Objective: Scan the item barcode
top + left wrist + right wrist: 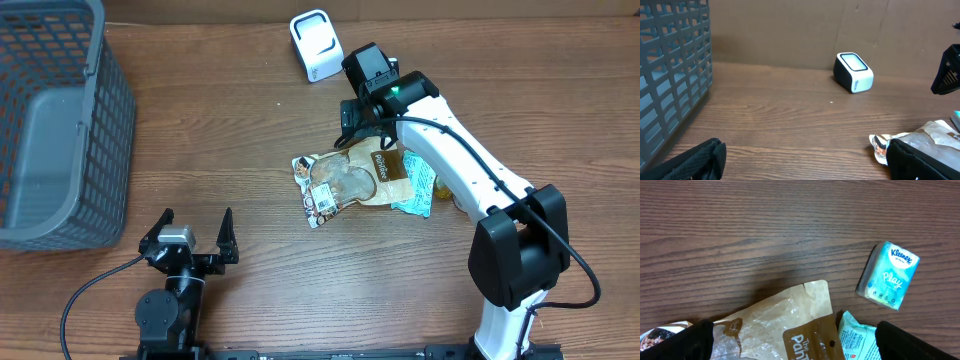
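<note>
A brown and clear snack bag (345,180) lies flat mid-table, a white barcode label (322,200) at its near-left corner. The white scanner (316,44) stands at the back; the left wrist view shows the scanner (854,72) upright. My right gripper (362,135) hovers open above the bag's far end. In the right wrist view the right gripper (800,345) straddles the bag (790,325), holding nothing. My left gripper (190,235) rests open near the front edge, left of the bag; between the left gripper's (805,162) fingers is only bare wood.
A grey mesh basket (50,130) stands at the far left. A teal packet (857,340) lies against the bag's right side, and a Kleenex tissue pack (888,276) sits just beyond it. The right arm (470,170) crosses over the right of the pile.
</note>
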Robot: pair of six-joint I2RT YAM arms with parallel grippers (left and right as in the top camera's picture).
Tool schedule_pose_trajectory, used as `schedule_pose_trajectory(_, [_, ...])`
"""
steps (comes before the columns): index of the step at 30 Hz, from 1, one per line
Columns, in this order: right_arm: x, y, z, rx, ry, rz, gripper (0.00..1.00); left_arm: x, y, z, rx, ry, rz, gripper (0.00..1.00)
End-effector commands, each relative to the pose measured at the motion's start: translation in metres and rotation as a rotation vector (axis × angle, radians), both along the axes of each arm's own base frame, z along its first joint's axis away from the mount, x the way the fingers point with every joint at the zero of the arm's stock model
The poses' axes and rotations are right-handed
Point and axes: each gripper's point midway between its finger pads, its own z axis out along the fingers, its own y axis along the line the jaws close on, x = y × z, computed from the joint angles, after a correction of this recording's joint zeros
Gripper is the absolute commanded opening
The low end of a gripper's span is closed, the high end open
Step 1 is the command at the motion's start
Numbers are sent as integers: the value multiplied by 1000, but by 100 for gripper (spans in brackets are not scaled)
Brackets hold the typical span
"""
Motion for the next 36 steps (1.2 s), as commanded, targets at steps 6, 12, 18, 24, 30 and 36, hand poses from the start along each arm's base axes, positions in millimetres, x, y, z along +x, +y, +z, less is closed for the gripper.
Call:
schedule_pose_trajectory(6, [2, -4, -1, -5, -2, -14, 100, 0, 1, 1, 23, -8, 5, 100])
schedule_pose_trajectory(12, [2, -4, -1, -5, -2, -14, 100, 0, 1, 1, 23, -8, 5, 100])
schedule_pose_trajectory(18, [2, -4, -1, -5, -2, -14, 100, 0, 1, 1, 23, -8, 5, 100])
schedule_pose_trajectory(24, [2, -4, -1, -5, -2, -14, 100, 0, 1, 1, 23, -8, 5, 100])
schedule_pose_trajectory(30, [2, -4, -1, -5, -2, -14, 100, 0, 1, 1, 23, -8, 5, 100])
schedule_pose_trajectory(36, [2, -4, 11, 7, -25, -13, 100, 0, 1, 1, 23, -8, 5, 99])
